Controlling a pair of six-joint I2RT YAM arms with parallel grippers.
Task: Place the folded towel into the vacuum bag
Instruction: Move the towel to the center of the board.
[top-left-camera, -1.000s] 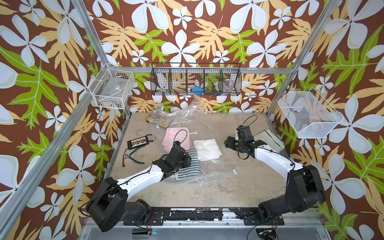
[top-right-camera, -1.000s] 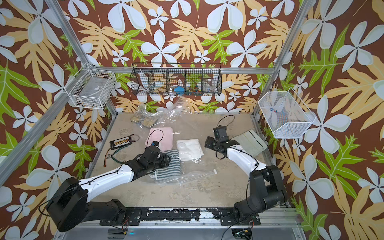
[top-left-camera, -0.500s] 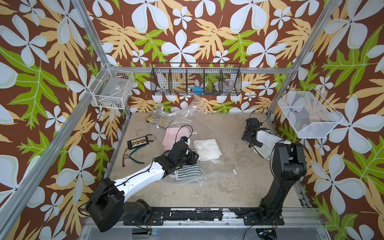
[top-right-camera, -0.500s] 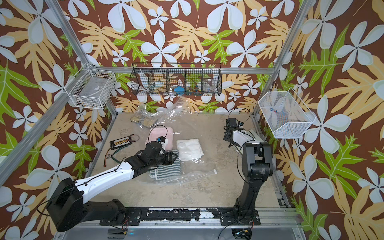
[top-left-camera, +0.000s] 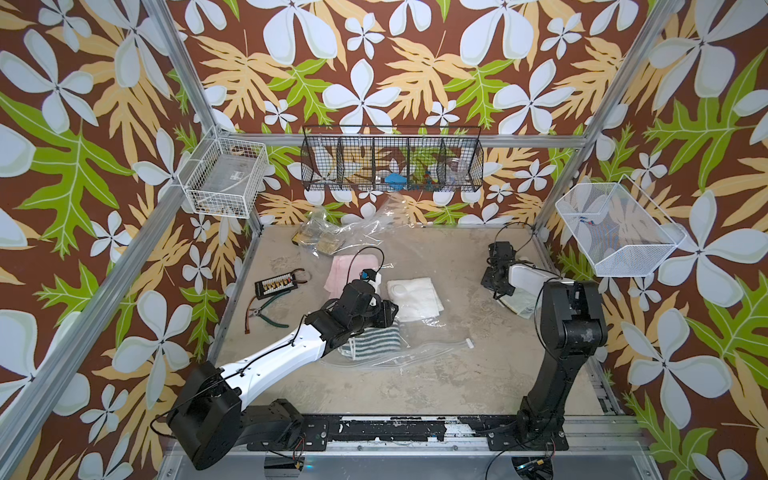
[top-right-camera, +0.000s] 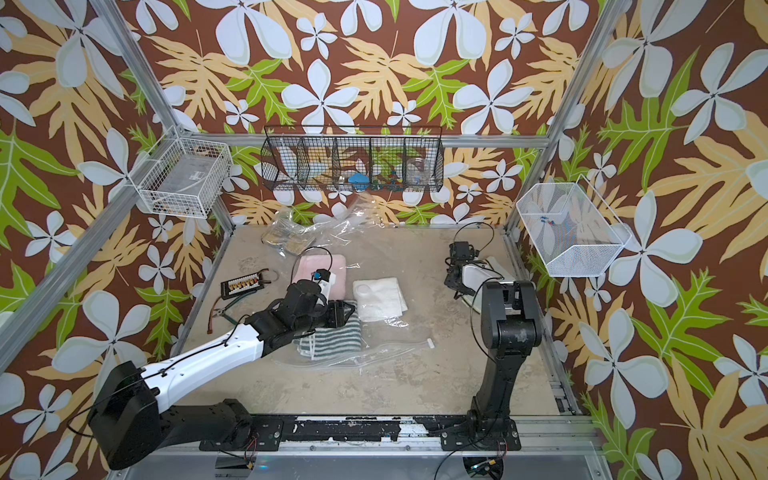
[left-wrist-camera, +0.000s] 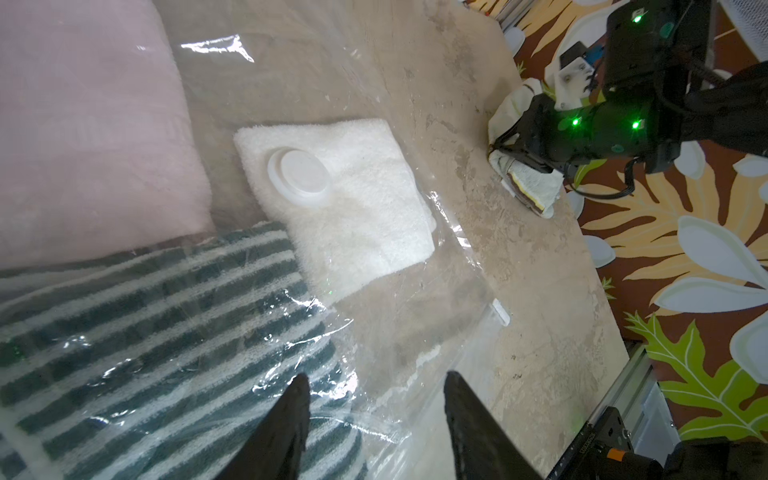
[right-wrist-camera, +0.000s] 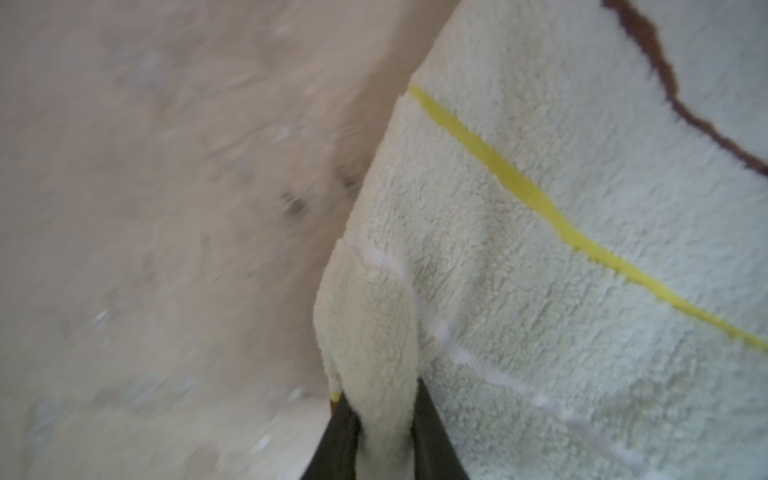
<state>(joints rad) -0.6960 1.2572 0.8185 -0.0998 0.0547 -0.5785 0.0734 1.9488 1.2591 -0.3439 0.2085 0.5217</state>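
The vacuum bag lies flat mid-table, clear and crinkly, with its round white valve cap and small white slider. Under its plastic show a green-striped towel and a white towel. My left gripper hovers open over the bag at the striped towel's edge, holding nothing. The folded towel, pale cream with a yellow line, lies by the right table edge. My right gripper is shut on a pinched fold of it.
A pink cloth lies inside the vacuum bag. Pliers and a small terminal board sit at the left. A crumpled plastic bag lies at the back. Wire baskets hang on the walls.
The right arm moved right and down and closed on the cream towel. The left gripper shifted slightly over the bag and stayed open.
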